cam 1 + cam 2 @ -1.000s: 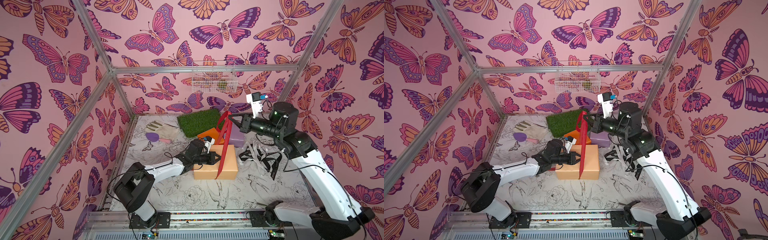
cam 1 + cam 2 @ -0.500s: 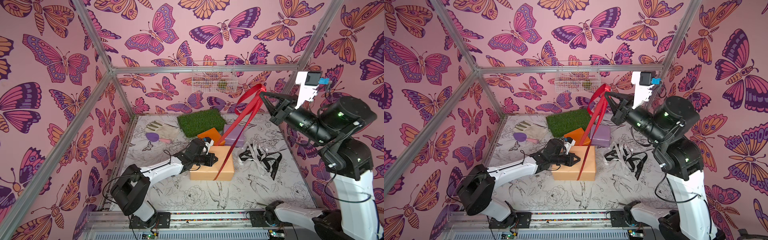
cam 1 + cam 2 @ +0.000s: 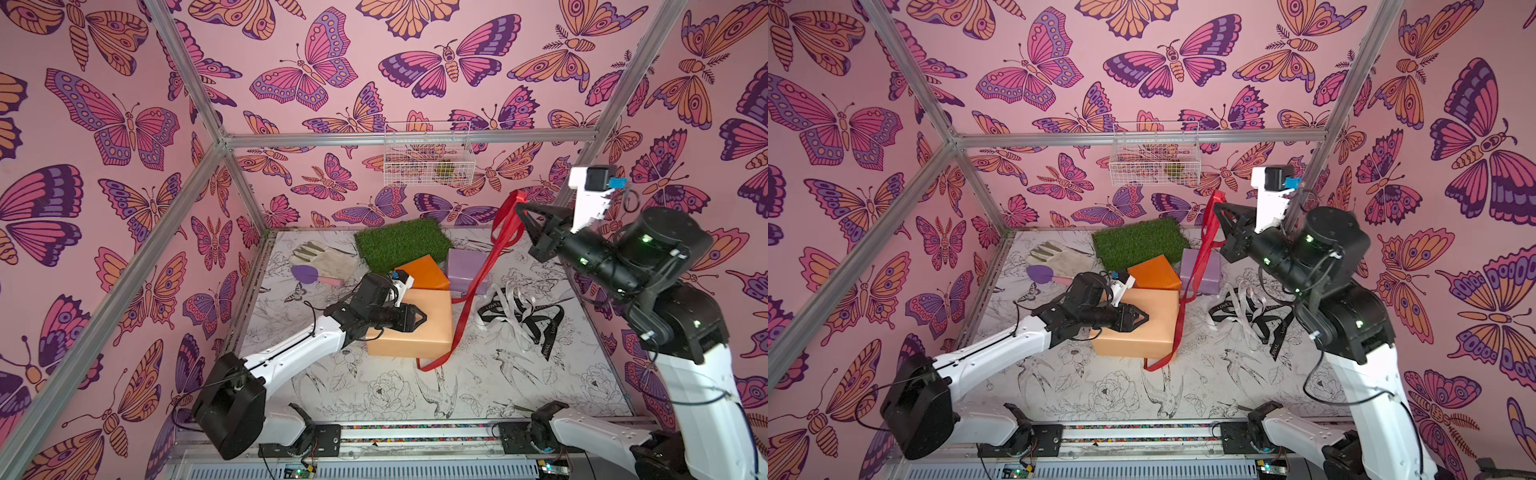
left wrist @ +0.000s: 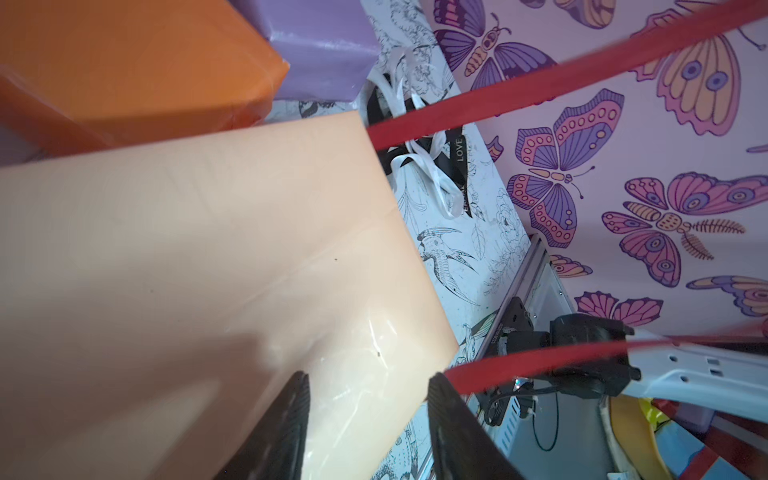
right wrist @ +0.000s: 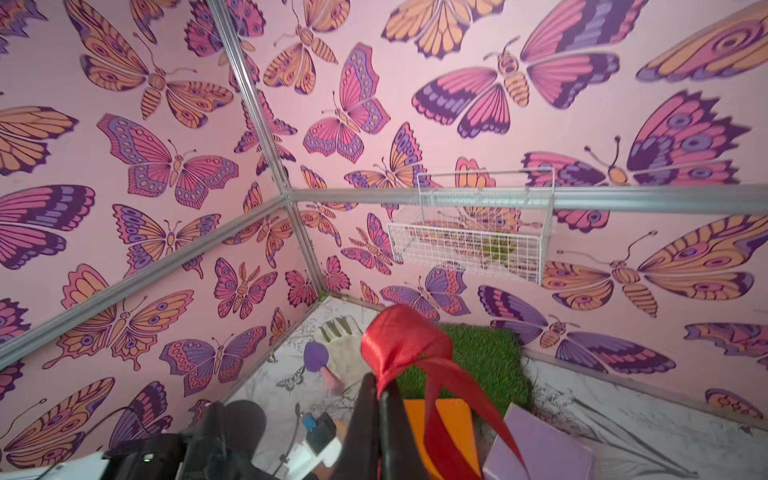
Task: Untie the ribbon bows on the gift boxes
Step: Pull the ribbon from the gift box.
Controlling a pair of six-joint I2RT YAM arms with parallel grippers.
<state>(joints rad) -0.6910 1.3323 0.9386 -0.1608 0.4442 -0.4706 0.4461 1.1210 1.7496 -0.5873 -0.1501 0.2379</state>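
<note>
Background items, work cell

Green turf mat point(image 3: 402, 243) lies at the rear of the printed floor sheet point(image 3: 395, 390); pale glove point(image 3: 322, 257) just beside it, purple-headed tool point(image 3: 305, 274) with pink handle against the glove. White wire basket point(image 3: 428, 156) hangs on the butterfly-papered rear wall.

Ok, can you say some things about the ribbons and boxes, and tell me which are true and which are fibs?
1. The right claw pinches the red ribbon high in the air. True.
2. The orange box has a bow on top. False: its top is bare.
3. The black ribbon lies loose on the table. True.
4. The left claw grips the red ribbon too. False: it is open above the peach box, holding nothing.
</note>
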